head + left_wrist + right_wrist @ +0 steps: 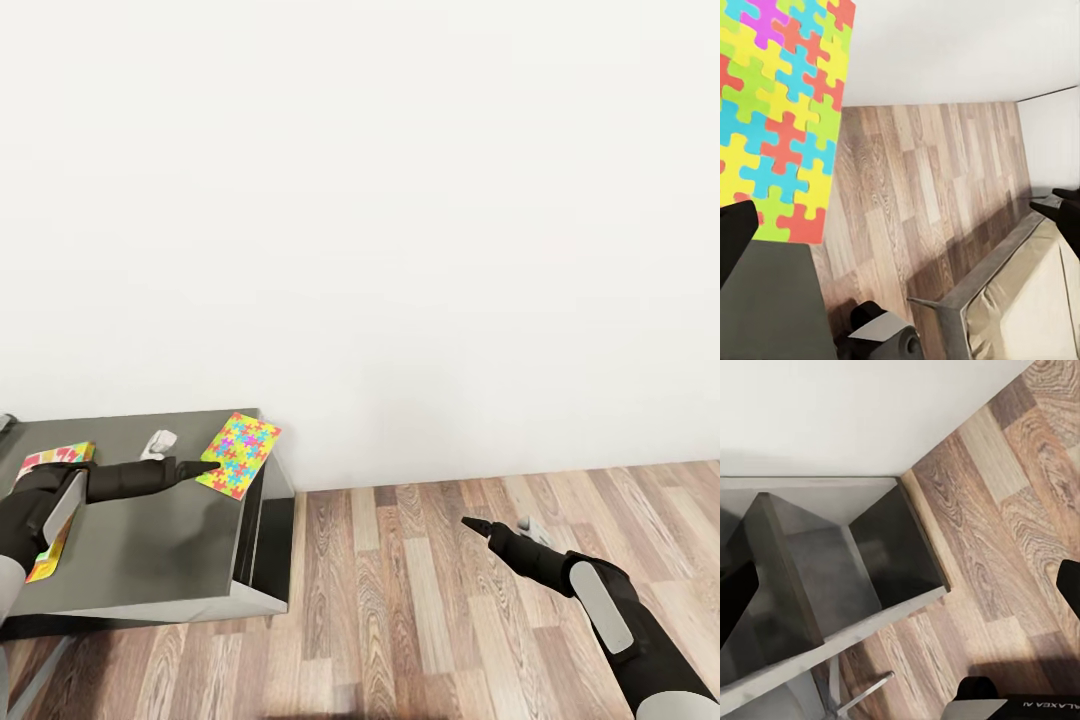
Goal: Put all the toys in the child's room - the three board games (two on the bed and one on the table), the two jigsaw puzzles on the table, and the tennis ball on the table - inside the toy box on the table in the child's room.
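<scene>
The left gripper (203,467) is seen reaching over the dark grey table (150,540), its tips at the near edge of the jigsaw puzzle (240,454), a flat box w/ bright interlocking pieces lying at the table's far right corner, by the white wall (400,200). In the left wrist view the jaws stand apart, the puzzle lid (780,112) just ahead; contact can't be told. A second colourful flat box (55,457) is partly hidden under the left arm. The right gripper (478,527) is held over the wood-plank floor (420,600), well apart from the table, fingers apart in the right wrist view.
</scene>
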Motion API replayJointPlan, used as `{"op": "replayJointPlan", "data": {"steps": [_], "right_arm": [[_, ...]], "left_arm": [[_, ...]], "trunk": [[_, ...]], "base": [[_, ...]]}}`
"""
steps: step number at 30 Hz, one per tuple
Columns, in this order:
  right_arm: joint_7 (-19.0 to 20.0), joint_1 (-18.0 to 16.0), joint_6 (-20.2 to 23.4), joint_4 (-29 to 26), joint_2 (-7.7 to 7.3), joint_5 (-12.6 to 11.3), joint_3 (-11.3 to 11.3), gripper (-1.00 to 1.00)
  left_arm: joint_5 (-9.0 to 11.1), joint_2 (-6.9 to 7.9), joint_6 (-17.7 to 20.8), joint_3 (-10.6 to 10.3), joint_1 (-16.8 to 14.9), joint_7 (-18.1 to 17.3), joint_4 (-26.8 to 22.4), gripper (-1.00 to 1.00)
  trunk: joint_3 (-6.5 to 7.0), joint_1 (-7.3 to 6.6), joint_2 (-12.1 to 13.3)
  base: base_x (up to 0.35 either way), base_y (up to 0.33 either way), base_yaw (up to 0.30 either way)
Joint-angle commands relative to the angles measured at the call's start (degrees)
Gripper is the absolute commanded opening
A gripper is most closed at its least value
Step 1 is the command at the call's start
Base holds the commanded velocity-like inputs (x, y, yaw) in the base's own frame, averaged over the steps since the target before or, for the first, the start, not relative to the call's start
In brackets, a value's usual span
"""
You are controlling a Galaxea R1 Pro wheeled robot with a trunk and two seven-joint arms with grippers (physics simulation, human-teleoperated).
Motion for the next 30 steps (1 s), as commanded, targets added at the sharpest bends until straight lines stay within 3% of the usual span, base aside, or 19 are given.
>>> {"op": "replayJointPlan", "data": {"steps": [1,30], "right_arm": [[0.2,0.0,0.3,0.0,0.02,0.0,-0.1,1.0],[0.9,0.0,-0.1,-0.3,0.02,-0.8,-0.1,1.0]], "left_arm": [[0.3,-0.06,0.4,-0.1,0.0,-0.2,0.0,1.0],[0.1,-0.61,0.5,-0.3,0.1,-0.4,0.0,1.0]], "trunk": [[-0.09,0.03,-0.1],[0.66,0.03,-0.1]], "base": [[0.0,0.0,0.0],[0.0,0.0,0.03]]}}
